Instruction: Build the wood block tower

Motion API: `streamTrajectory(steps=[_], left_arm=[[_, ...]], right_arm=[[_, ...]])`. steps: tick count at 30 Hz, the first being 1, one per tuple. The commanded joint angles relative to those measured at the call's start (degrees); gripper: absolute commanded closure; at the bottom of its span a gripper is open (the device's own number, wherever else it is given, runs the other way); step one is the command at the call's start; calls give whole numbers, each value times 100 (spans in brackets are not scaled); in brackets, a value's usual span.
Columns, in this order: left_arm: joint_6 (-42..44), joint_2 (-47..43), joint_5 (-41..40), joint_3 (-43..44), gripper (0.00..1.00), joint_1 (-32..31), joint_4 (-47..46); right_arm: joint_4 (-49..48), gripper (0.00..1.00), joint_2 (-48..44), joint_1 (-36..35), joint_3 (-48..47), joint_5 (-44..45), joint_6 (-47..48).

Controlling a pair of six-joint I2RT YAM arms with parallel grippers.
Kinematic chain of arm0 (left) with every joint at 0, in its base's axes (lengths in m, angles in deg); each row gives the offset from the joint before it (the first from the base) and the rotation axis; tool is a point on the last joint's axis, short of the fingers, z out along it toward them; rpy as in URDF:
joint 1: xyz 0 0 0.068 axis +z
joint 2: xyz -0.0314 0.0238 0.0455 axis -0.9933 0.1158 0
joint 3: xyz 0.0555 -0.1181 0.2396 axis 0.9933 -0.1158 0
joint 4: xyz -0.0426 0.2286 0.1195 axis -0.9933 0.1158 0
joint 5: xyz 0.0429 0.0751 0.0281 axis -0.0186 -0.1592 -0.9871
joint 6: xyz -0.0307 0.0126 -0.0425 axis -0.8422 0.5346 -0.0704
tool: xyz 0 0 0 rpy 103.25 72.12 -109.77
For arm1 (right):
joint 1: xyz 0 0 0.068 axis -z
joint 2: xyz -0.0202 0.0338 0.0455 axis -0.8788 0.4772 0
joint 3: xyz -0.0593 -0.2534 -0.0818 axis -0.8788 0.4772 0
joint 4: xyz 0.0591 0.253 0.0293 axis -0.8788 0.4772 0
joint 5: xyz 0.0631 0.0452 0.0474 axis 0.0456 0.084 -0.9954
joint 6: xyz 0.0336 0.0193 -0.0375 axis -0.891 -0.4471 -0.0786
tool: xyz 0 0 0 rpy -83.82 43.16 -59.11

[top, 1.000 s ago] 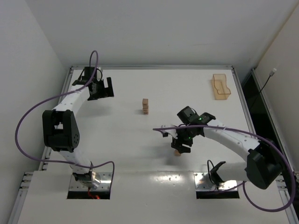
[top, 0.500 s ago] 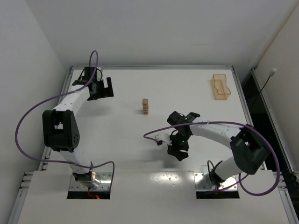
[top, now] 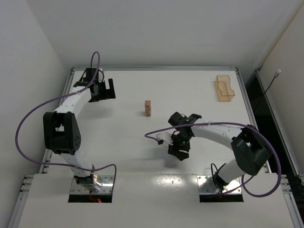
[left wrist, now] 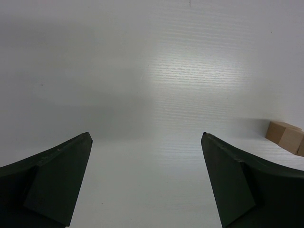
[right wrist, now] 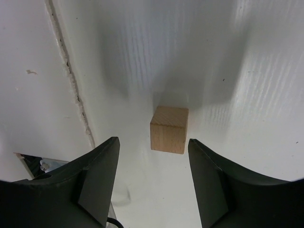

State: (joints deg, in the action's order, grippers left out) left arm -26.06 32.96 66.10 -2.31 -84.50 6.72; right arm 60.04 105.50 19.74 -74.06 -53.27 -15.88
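The tower [top: 148, 108] is a short, one-cube-wide column of tan wood blocks standing mid-table. One loose tan cube [right wrist: 169, 129] lies on the white table just beyond my right gripper's tips, in line with the gap between them. My right gripper [right wrist: 153, 141] is open and empty, and nothing touches the cube. In the top view my right gripper [top: 179, 151] hangs over that spot near the front and hides the cube. My left gripper [left wrist: 146, 135] is open and empty at the far left [top: 102, 90]. The tower's cubes [left wrist: 286, 137] show at its right edge.
A translucent orange tray [top: 225, 89] sits at the back right. A seam in the table [right wrist: 71, 80] runs to the left of the loose cube. The right arm's purple cable [top: 156, 135] loops over the table beside the gripper.
My right gripper has swung left and down over the loose cube, which showed beside it in the top view a second ago. The left arm and the tower have not moved.
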Motion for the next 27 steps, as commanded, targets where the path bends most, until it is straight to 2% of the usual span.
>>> streamTrajectory(steps=[1,11,13,16,17,22,23,25,27], left_arm=[[58,-30,-4,121,0,44,-128],[58,22,-4,174,0,44,-128],[58,22,-4,174,0,44,-128],[58,22,-4,174,0,44,-128],[58,74,-4,174,0,44,-128],[58,75,-57,174,0,44,-128],[58,75,-57,174,0,44,-128],[111,75,-57,174,0,44,-128],[111,75,-57,174,0,44,-128]], right_arm=[[-193,44,88,-17,-216,62,-133],[-193,44,397,-17,-216,343,-133],[-246,46,458,-17,-216,343,-133],[-246,61,520,-17,-216,396,-185],[-307,70,589,-17,-216,396,-185],[-360,81,748,-17,-216,396,-247],[-439,90,748,-17,-216,396,-247],[-518,100,748,-17,-163,448,-247],[-580,100,748,-17,-163,448,-308]])
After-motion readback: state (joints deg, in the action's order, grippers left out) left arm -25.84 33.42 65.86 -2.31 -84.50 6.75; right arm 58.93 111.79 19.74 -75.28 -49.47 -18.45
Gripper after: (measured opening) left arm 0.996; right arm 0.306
